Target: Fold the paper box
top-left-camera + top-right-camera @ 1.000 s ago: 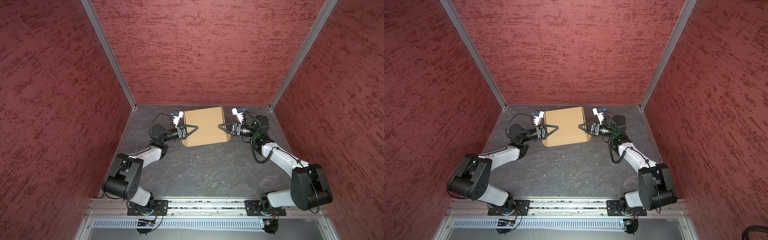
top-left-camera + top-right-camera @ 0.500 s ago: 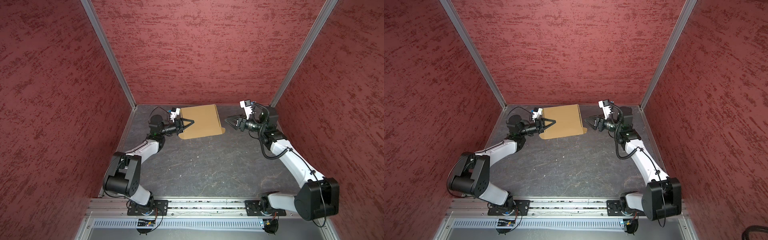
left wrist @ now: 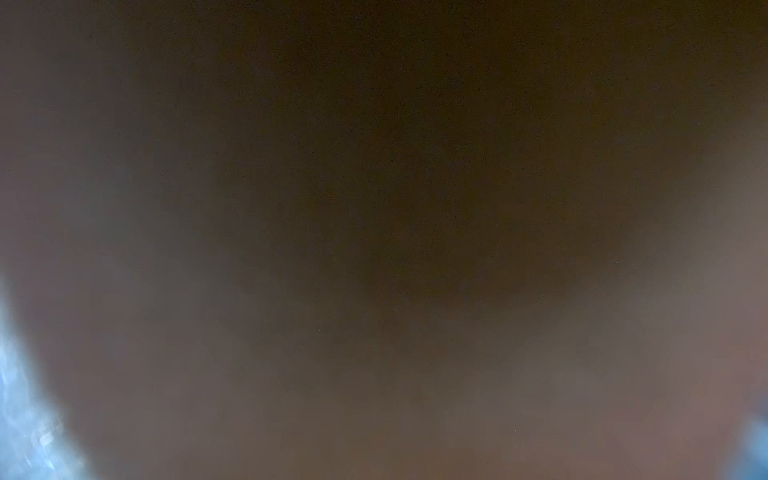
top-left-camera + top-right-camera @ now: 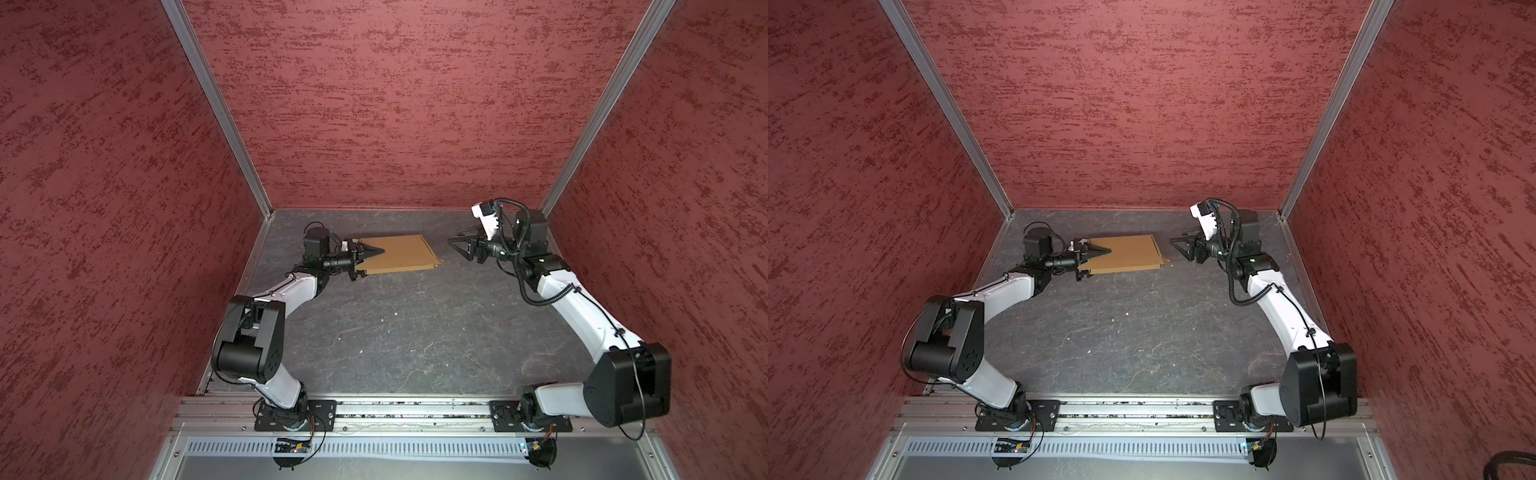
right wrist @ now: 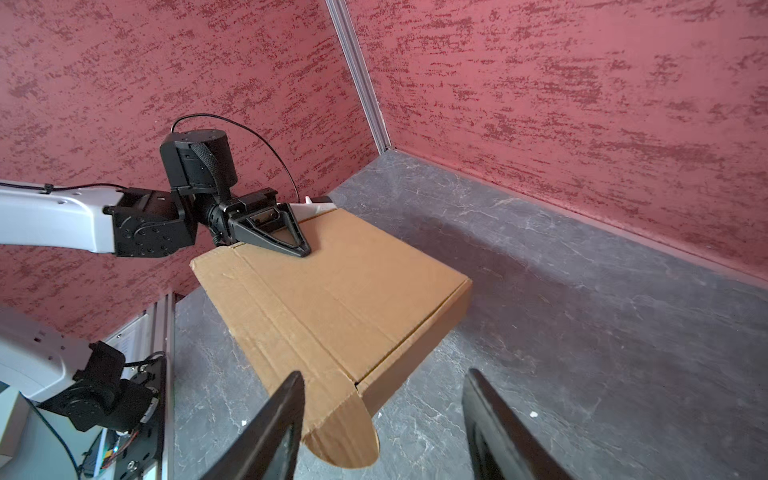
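**Left gripper clamps the folded box, right gripper stands open beside it**

Nearest the camera, a silver aluminium rail (image 4: 395, 409) carries the bases of both white-and-black arms. Beyond it stretches a dark grey, stone-patterned floor (image 4: 415, 324).

Towards the far end of that floor, left of centre and near the back wall, is the paper box (image 4: 399, 255). It is plain brown corrugated cardboard, folded shut into a shallow rectangular mailer. The left gripper (image 4: 371, 260) is clamped on its left edge. One black triangular finger (image 5: 286, 239) lies on the lid, and the other is mostly hidden at the edge below. In the right wrist view the box looks raised off the floor. A rounded cardboard tab (image 5: 345, 432) sticks out at its near right corner.

The right gripper (image 4: 456, 240) hangs just off the box's right edge. Its jaws are spread apart, with nothing between them, and they do not touch the cardboard. The left wrist view is only a brown blur.

Behind everything rise textured dark-red walls (image 4: 395, 104).
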`<state>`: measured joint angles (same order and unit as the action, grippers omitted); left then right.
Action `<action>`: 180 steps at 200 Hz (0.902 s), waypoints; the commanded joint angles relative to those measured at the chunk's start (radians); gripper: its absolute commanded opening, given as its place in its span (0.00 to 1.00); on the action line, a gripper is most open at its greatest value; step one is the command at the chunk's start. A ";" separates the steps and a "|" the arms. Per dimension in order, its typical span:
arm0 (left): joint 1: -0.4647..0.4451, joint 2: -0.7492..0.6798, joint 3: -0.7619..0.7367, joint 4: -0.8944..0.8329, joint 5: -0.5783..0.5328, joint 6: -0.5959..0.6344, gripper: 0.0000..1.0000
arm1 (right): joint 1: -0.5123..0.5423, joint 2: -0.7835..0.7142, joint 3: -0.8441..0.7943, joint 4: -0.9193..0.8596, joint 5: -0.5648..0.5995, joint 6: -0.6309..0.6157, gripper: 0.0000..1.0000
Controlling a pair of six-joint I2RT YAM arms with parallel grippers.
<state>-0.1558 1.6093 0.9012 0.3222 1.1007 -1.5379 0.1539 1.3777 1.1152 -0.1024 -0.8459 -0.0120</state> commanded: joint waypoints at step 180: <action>-0.001 -0.083 -0.090 -0.271 0.059 -0.352 0.32 | -0.014 0.070 -0.151 0.045 0.018 -0.170 0.53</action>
<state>-0.1535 1.5494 0.7841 0.1131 1.1255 -1.8729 0.1463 1.4460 0.9787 -0.0715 -0.8536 -0.1410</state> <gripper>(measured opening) 0.415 0.535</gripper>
